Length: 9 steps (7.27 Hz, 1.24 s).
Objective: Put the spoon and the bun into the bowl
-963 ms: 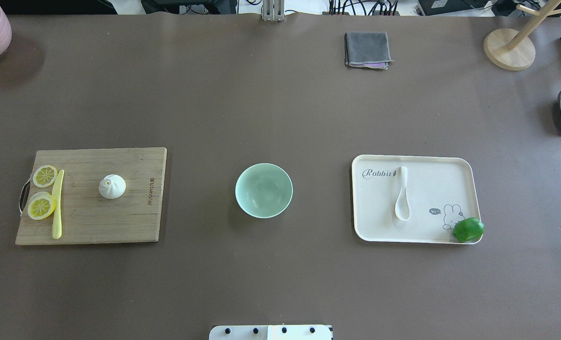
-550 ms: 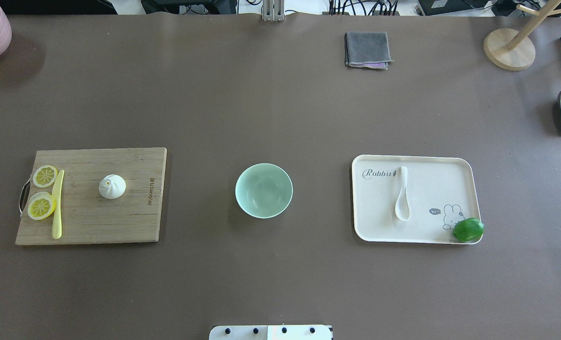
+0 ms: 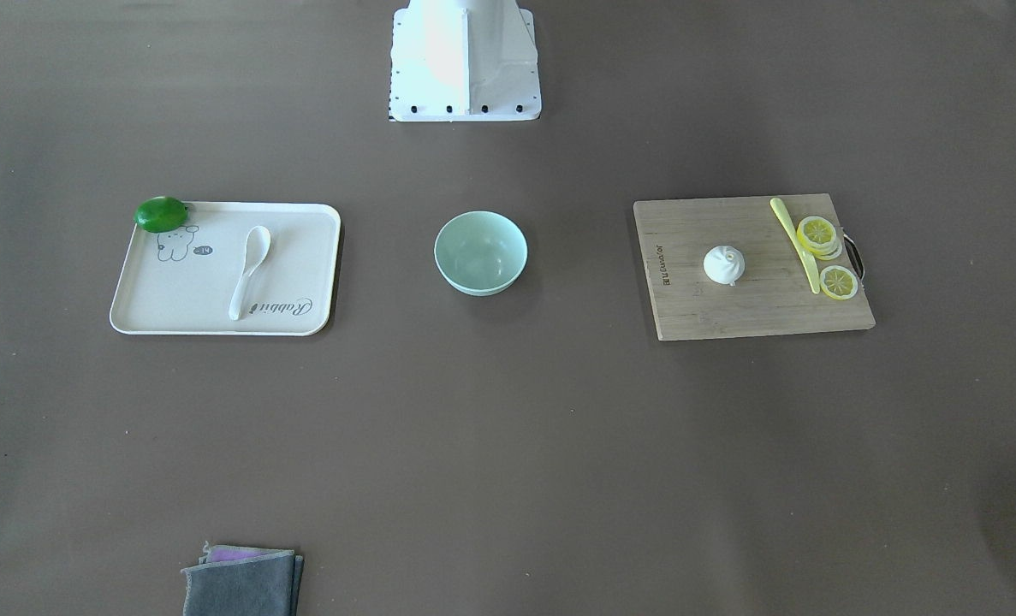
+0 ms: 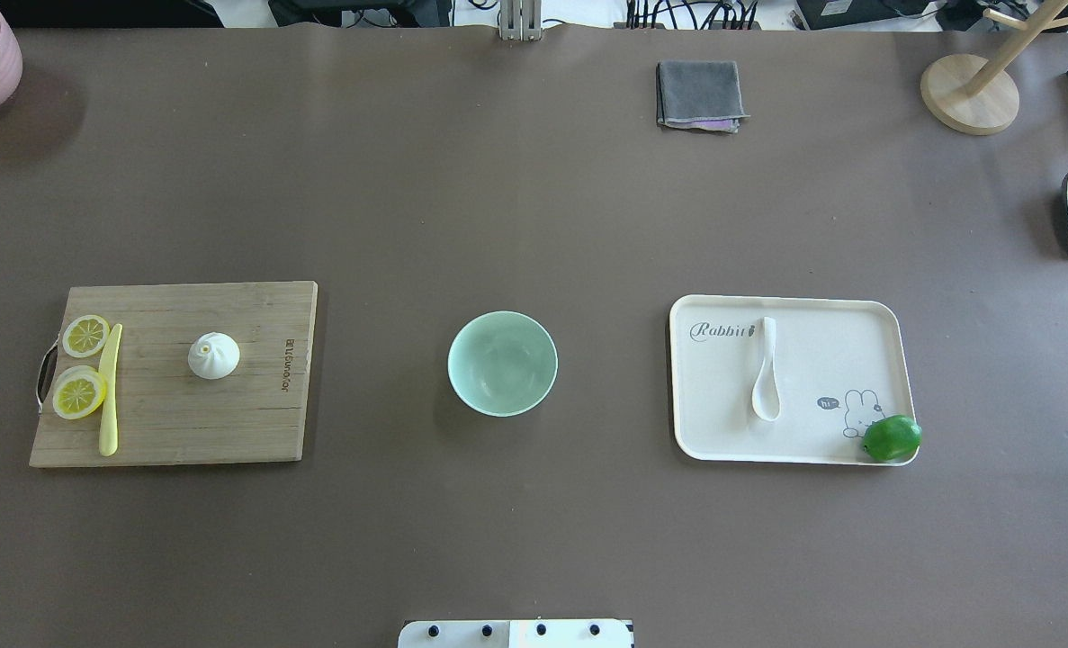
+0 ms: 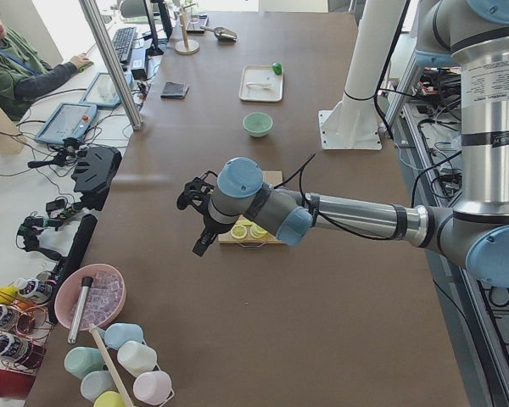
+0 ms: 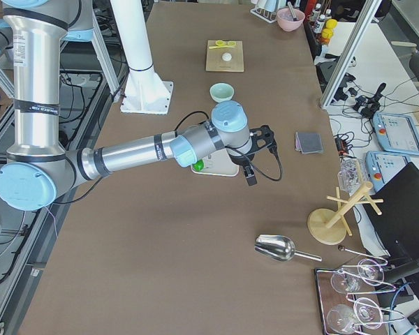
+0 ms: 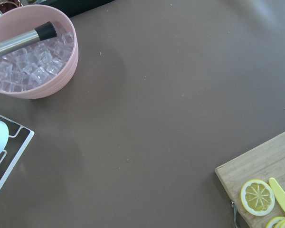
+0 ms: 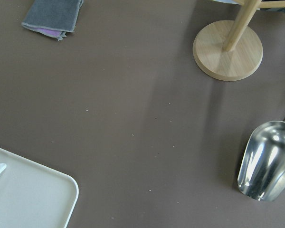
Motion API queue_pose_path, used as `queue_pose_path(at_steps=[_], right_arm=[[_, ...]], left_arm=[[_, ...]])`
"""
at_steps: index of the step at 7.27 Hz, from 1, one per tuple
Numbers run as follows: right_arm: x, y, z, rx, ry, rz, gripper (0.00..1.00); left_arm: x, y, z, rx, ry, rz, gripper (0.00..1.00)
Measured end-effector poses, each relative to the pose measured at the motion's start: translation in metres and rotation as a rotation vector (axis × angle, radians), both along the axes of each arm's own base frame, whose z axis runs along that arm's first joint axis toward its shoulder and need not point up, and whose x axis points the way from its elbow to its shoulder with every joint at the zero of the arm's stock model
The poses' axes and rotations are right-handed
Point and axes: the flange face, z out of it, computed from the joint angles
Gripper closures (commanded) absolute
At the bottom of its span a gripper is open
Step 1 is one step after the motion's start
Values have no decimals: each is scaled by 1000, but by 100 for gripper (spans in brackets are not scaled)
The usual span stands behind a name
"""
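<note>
Spoon and bun are both lying outside the bowl, which is sitting empty at mid-desk, straight out from the robot's base. The bun is resting upright on the cutting board, well apart from the bowl on the robot's left (lemon slices and a yellow knife are lying further from the bowl on that board). The spoon is lying scoop toward the robot on the cream tray, well to the bowl's right, with a lime at the tray's corner away from the bowl.

The left pincer is hanging past the board's outer end and the right pincer past the tray. Both are showing only in the side views, so I cannot tell whether their fingers are apart or together. Beyond the bowl, a grey cloth is lying at the desk's far edge.

Over the last second nothing is shifting on the desk, so I am judging the task unstarted, with both pickups remaining.
</note>
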Motion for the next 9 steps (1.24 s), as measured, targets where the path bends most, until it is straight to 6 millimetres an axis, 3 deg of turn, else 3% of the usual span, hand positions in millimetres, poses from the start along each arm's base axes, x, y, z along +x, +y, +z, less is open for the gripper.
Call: queue_pose_path(at_steps=[2,3,7,8,9], right_arm=[[-79,1,-29,-60,0,67,1],[-124,6,-34,-87,12,112,4],[-310,53,-52,-194,33,330,6],[-348,66,-56,-198,26,355,14],[-375,80,-56,-185,29,368,35]], left_arm=[[16,3,-6,24,48,-2,2],[26,2,-9,30,57,12,2],[34,1,-10,33,62,25,2],[34,1,-10,33,60,25,2],[34,1,-10,31,60,25,2]])
